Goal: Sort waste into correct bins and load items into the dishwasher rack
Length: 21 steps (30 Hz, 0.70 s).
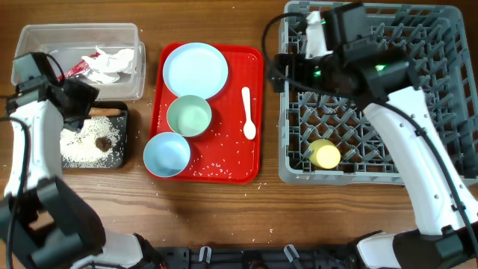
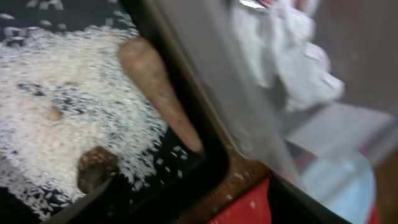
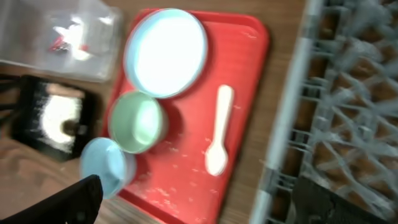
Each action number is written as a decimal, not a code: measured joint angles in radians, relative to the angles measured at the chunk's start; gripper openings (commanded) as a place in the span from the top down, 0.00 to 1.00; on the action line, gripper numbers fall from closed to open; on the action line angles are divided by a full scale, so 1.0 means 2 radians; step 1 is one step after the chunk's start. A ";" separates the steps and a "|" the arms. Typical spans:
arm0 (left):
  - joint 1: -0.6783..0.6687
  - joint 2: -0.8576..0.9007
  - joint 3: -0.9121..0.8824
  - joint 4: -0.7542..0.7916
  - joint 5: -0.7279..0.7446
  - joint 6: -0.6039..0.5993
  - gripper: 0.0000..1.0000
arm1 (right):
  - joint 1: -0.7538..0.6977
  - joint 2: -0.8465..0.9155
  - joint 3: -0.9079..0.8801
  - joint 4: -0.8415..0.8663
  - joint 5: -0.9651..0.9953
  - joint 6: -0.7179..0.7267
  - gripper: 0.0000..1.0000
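The clear tub (image 1: 30, 33) holds the crumpled napkin (image 1: 112, 63) and the sachet wrapper (image 1: 77, 69). The black tray (image 1: 124, 110) holds rice (image 2: 56, 81), a brown stick (image 2: 158, 87) and a brown lump (image 2: 96, 168). My left gripper (image 1: 82, 104) hangs open and empty over the black tray's far edge. The red tray (image 1: 224, 164) carries the plate (image 1: 195, 69), a green bowl (image 1: 189, 116), a blue bowl (image 1: 166, 155) and the white spoon (image 1: 247, 112). The yellow cup (image 1: 326, 154) lies in the grey rack (image 1: 441, 75). My right gripper (image 1: 284, 71) is open and empty above the rack's left edge.
Loose rice grains are scattered on the red tray's floor and on the wood around it. The rack's upright pegs fill the right side of the table. The tub and the black tray touch along their long sides at the left.
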 measured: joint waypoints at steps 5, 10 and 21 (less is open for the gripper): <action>-0.072 -0.031 0.002 -0.023 0.057 0.074 0.20 | 0.084 0.040 0.000 0.060 -0.012 0.047 0.12; -0.112 -0.031 0.002 -0.023 0.061 0.100 0.19 | 0.126 0.113 0.000 0.082 -0.009 0.096 0.12; -0.343 -0.004 0.002 -0.031 0.029 0.167 0.26 | 0.044 0.102 0.000 0.019 0.002 0.114 0.11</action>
